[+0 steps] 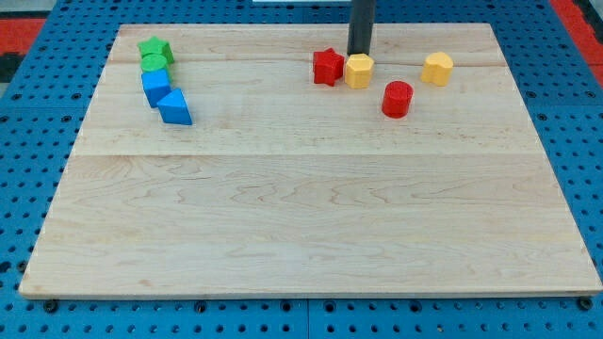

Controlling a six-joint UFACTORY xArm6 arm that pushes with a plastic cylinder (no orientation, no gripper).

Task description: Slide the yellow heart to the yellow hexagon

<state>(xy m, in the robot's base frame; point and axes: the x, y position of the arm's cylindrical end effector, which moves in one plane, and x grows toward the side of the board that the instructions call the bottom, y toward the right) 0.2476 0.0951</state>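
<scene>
One pale wooden bench (301, 217) was seen filling most of the view, laid on a blue perforated surface (28, 141). The dark rod (362, 24) was seen coming down from the view's top, right of centre; it ended plain, with no jaws to be wide or narrow, and nothing was held by this tool. My tip (360, 54) was placed just behind the yellow hexagon (359, 71), on its top side in the view; whether the two were touching could not be told. The red block (328, 67), roughly star-shaped, was found pressed against the hexagon's left side. The yellow heart (437, 68) was found well to the right of the hexagon, near the bench's upper right part, apart from the tip. Between them, and a little lower, the red cylinder (397, 99) was seen standing alone. At the upper left a chain of four blocks was formed: the green star (154, 47) at the top, the green rounded block (154, 63) touching it below, then the blue cube (155, 86), and the blue triangular block (175, 108) lowest and slightly rightward.
</scene>
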